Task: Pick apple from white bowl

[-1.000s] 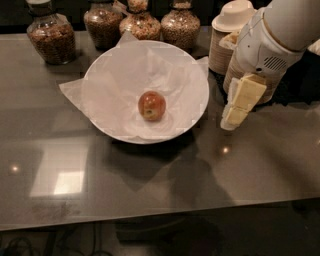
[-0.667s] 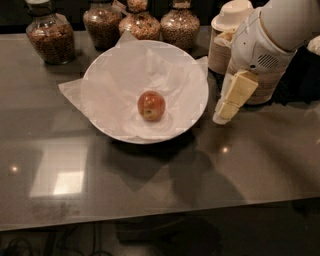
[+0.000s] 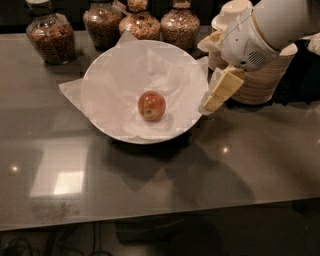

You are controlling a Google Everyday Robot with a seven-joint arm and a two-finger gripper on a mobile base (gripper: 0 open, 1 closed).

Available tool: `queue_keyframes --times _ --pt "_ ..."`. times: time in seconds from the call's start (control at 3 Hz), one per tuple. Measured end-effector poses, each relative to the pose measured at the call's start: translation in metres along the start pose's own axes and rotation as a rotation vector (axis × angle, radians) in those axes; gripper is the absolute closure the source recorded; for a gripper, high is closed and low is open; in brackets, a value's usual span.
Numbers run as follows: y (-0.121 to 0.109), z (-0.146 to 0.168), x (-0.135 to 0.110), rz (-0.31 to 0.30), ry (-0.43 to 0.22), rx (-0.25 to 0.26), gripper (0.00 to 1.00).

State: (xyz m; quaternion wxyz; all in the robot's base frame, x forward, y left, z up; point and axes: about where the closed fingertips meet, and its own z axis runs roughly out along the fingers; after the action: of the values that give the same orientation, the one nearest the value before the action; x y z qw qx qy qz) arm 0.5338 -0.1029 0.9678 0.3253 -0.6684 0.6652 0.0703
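The apple (image 3: 151, 105), small, red with yellowish patches, lies near the middle of the white bowl (image 3: 105, 80), which is wide, shallow and lined with crinkled white paper. The bowl stands on a dark glossy table (image 3: 150, 195). My gripper (image 3: 214, 101), cream-coloured on a white arm coming in from the upper right, hangs just over the bowl's right rim. It is to the right of the apple, apart from it, and holds nothing that I can see.
Several glass jars of nuts and grains (image 3: 47, 35) (image 3: 140, 22) stand along the back edge behind the bowl. A stack of tan paper bowls (image 3: 262, 82) and white cups (image 3: 232, 11) stand at the right, partly behind my arm.
My gripper has moved left, from beside the bowl to just over its right rim. The apple and bowl have not moved.
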Motion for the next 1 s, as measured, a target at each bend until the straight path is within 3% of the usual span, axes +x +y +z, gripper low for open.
queue_keyframes --times 0.33,1.0 --pt "0.000 0.011 -0.015 -0.043 -0.046 -0.044 0.17" --pt "0.005 0.047 -0.033 -0.114 -0.083 -0.154 0.16"
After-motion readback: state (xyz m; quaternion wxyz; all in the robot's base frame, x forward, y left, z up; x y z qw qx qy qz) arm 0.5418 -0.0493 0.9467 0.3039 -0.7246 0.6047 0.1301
